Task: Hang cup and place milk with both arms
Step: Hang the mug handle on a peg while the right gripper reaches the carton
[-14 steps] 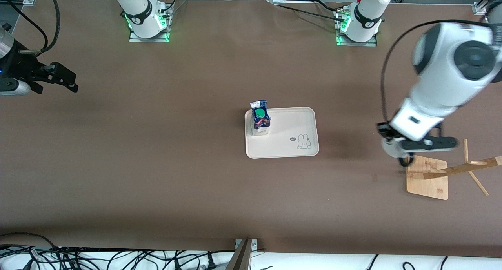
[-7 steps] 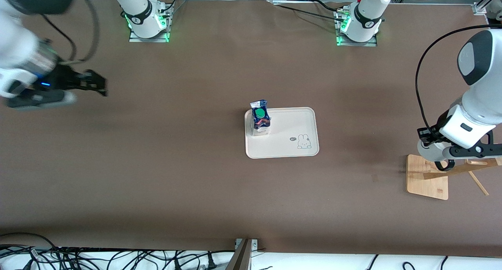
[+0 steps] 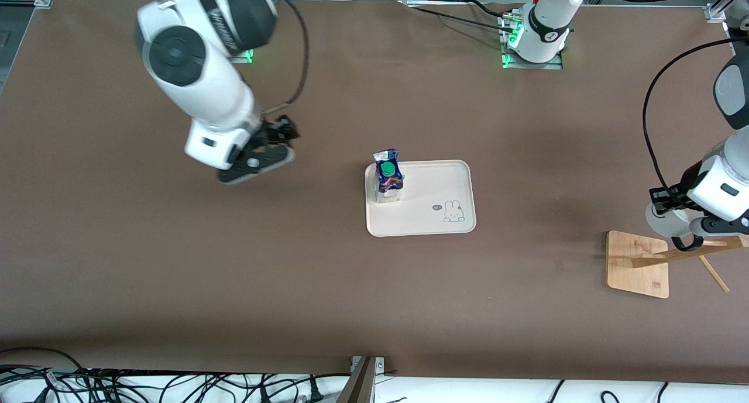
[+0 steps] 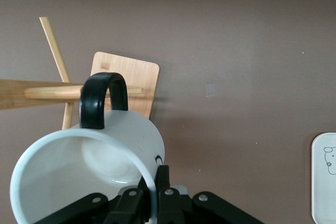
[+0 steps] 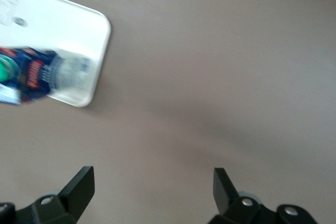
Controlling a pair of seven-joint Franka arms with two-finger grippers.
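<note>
Cup [image 4: 100,166]: gripped at the rim by the left gripper [image 4: 153,198] — held over the wooden rack [image 3: 649,262], black handle just beside a peg [image 4: 63,92].
Milk [image 3: 388,178]: stood upright on the cream tray [image 3: 433,221], at its corner toward the right arm's end.
Right gripper [image 5: 152,184]: jaws spread wide, nothing held — kept over bare table near the tray.
</note>
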